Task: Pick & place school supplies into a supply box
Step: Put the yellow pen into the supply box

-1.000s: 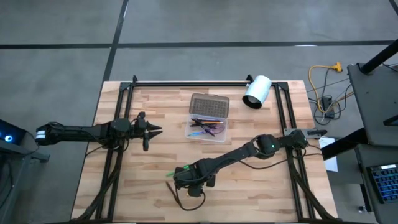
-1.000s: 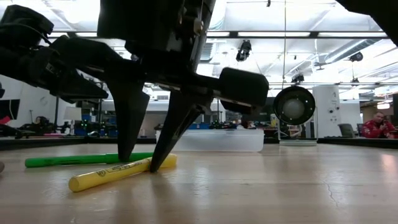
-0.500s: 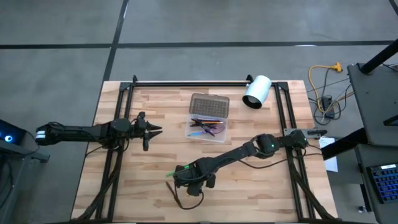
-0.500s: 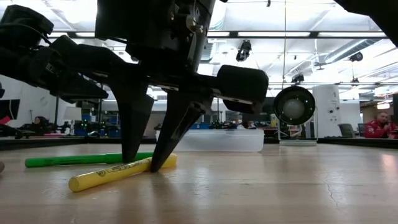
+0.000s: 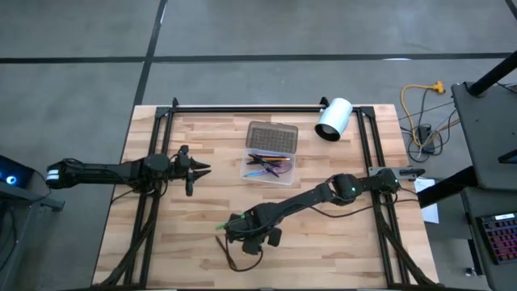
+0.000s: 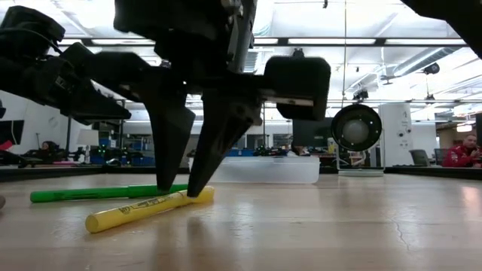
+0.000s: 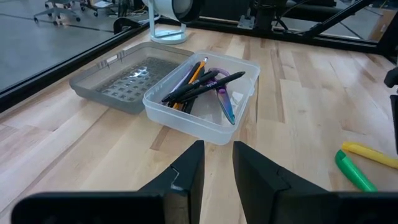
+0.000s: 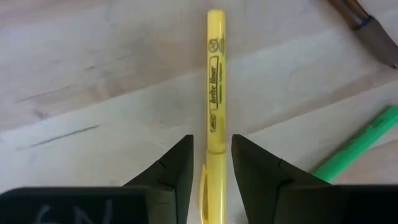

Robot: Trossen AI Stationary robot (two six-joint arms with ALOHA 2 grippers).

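Observation:
A yellow highlighter (image 8: 214, 93) lies flat on the table near its front edge. A green one (image 8: 357, 146) lies just beyond it, and a brown paintbrush (image 8: 364, 25) is close by. My right gripper (image 8: 212, 165) points down over the yellow highlighter's end (image 6: 197, 196). It is open, with one finger on each side of the barrel and a thin gap at each. The supply box (image 5: 271, 167) stands mid-table holding several pens and purple scissors, its grey lid (image 5: 272, 137) folded open behind it. My left gripper (image 7: 217, 168) hovers at the left, slightly open, with nothing in it.
A white cylinder (image 5: 334, 119) lies at the table's far right corner. Black frame rails (image 5: 242, 107) run along the far edge and down both sides. Bare wood lies between the highlighters and the box.
My right gripper has rolled a little about its pointing line, and its fingers have drawn closer together over the yellow highlighter's end. The highlighter lies where it was.

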